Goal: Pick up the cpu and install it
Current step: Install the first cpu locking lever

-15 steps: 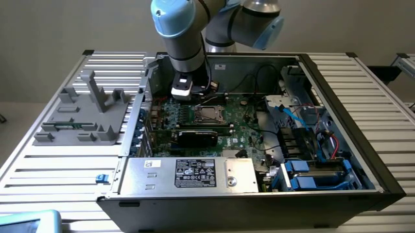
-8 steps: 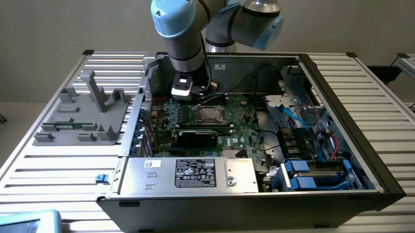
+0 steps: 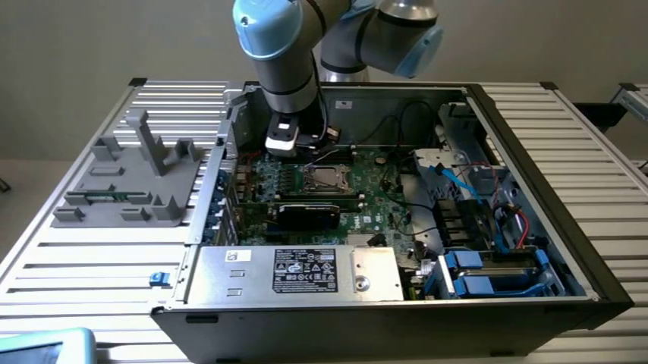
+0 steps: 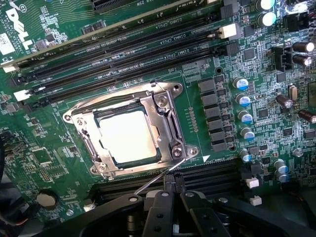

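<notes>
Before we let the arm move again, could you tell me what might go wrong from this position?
1. The cpu lies in the socket, but the thin lever looks unlatched, so a nudge might shift the chip.
2. The shut jaws hover right beside that lever and the memory slots; a sideways move could snag or scrape them.
</notes>
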### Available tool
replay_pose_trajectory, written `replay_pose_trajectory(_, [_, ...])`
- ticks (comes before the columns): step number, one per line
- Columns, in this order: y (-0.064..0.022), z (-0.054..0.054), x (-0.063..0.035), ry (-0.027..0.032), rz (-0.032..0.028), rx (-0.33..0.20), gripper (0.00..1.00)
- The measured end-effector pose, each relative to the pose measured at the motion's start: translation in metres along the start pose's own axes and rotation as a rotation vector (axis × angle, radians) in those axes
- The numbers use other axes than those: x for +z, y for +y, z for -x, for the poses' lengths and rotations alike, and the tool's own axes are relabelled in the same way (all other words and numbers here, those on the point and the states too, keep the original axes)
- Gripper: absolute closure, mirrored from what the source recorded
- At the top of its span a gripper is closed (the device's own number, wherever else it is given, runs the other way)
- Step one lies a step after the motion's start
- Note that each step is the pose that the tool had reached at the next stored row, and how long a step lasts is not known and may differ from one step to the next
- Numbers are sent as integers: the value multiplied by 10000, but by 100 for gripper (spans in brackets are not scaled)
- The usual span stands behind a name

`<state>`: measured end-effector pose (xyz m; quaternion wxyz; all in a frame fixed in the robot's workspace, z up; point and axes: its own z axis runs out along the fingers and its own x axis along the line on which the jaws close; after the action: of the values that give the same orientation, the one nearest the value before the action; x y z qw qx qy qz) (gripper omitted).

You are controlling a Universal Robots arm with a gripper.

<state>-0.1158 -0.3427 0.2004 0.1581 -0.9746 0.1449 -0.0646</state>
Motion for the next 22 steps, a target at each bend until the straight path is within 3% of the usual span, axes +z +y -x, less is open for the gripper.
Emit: replay_pose_trajectory(22, [6,-48,43,32,-23,16,89])
